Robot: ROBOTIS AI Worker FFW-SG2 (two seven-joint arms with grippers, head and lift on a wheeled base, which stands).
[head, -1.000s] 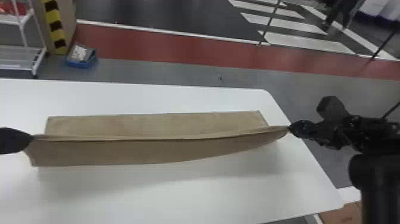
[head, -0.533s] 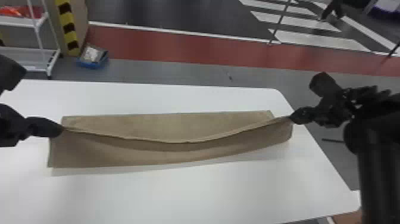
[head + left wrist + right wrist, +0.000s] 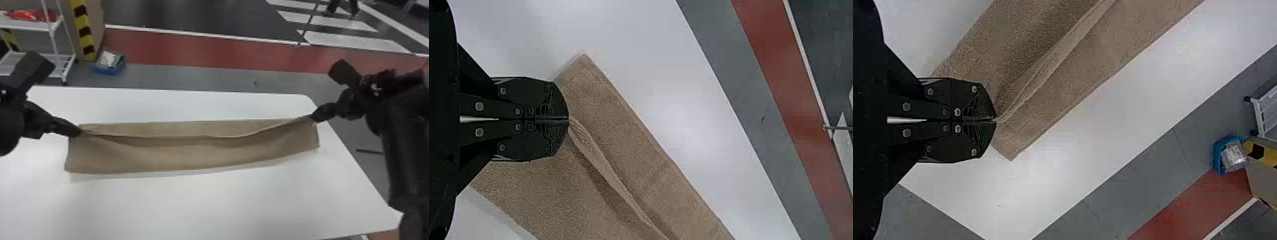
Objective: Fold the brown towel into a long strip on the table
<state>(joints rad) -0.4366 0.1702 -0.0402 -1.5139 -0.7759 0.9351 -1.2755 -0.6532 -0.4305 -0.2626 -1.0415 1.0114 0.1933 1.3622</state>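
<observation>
My left gripper (image 3: pixel 79 131) pinched the towel (image 3: pixel 191 158) at the left end of its loose edge. The cloth looked light, soft and limp, sagging midway, best held by both ends; my right gripper (image 3: pixel 313 118) clenched the right one. It ran lengthwise over the smooth white table (image 3: pixel 204 207). Beyond were a rack (image 3: pixel 28 26), a blue bin (image 3: pixel 107 68) and floor stripes (image 3: pixel 351 41).

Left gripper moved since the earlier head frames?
Yes: in the head view the left gripper is now closer to the table's far edge, and farther right.
</observation>
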